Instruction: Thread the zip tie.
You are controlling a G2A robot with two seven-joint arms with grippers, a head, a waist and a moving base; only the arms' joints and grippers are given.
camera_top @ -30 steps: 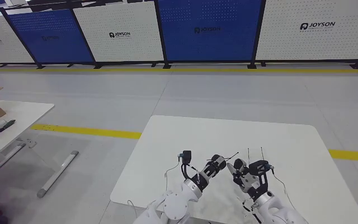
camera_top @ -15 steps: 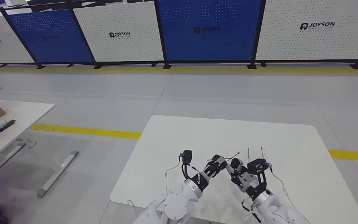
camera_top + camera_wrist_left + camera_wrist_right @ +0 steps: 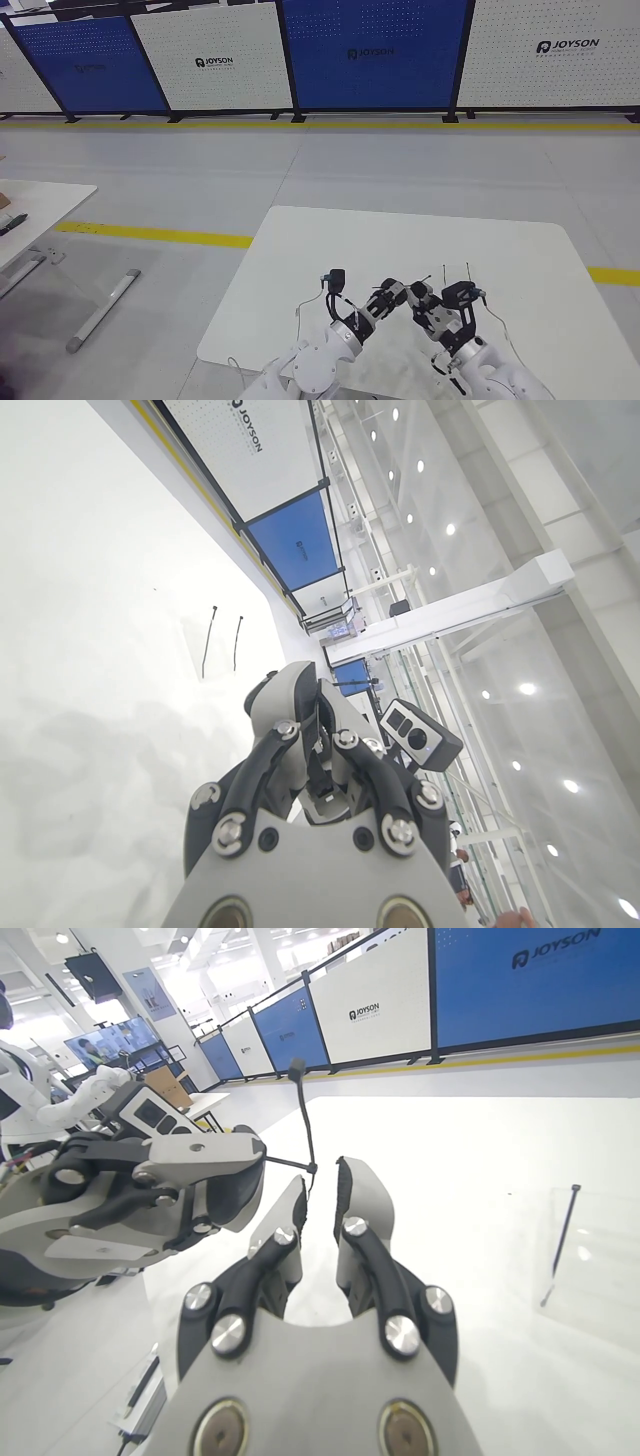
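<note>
1. The left gripper (image 3: 315,705) is raised above the near part of the white worktop (image 3: 450,1153). Its jaws are clenched on the black zip tie (image 3: 306,1123).
2. From those jaws a thin stretch of the zip tie runs sideways to its small square head, where another tie crosses it. From there the thicker strap of the other tie rises to the square head at the top.
3. The right gripper (image 3: 322,1178) sits just beside the left one, tips near tips. Its jaws are released, with a clear gap between them. The small head of the held zip tie hangs just above that gap and a thin end trails down beside one finger.
4. A spare zip tie (image 3: 207,640) and a second spare tie (image 3: 237,642) lie side by side, flat on the worktop, beyond the right gripper.
</note>
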